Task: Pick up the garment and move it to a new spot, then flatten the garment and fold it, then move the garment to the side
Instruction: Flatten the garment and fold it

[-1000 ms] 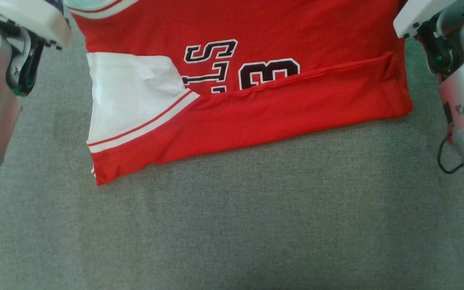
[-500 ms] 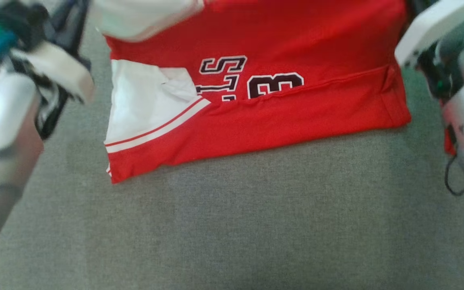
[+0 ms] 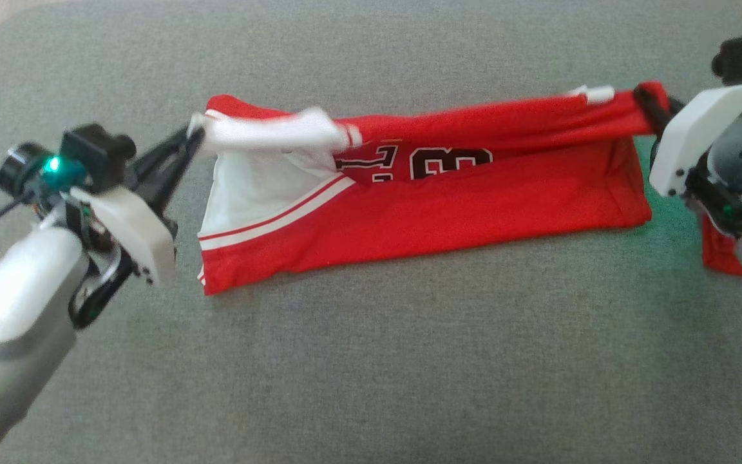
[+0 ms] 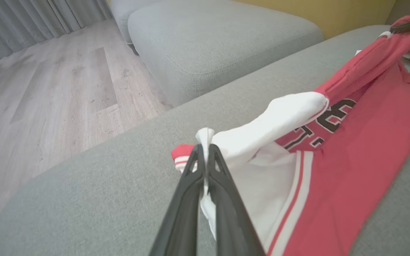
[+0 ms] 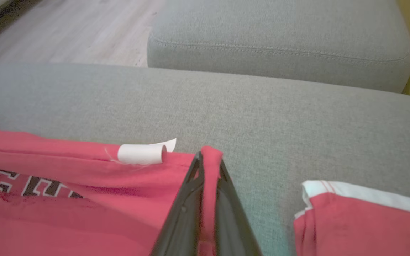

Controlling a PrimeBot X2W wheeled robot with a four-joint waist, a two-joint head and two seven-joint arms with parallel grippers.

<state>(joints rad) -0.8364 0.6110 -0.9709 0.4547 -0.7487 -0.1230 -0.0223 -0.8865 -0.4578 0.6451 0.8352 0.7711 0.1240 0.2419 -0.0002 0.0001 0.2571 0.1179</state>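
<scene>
Two pinches hold the red jersey (image 3: pixel 448 200): the left hand (image 3: pixel 192 134) shut on its white sleeve (image 3: pixel 268 132), the right hand (image 3: pixel 646 98) shut on a red corner. The lifted edge now covers more of the lettering (image 3: pixel 451 164), so the fold is advancing. The jersey lies mid-frame on a grey sofa cushion (image 3: pixel 409 361), with a pale wood floor (image 4: pixel 48 89) beyond.

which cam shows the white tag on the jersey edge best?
Right wrist view: the white tag sits close and sharp, curled into a roll on the lifted edge of the red jersey, beside the right gripper. Head view shows it small and blurred. Left wrist view: too small to tell.
</scene>
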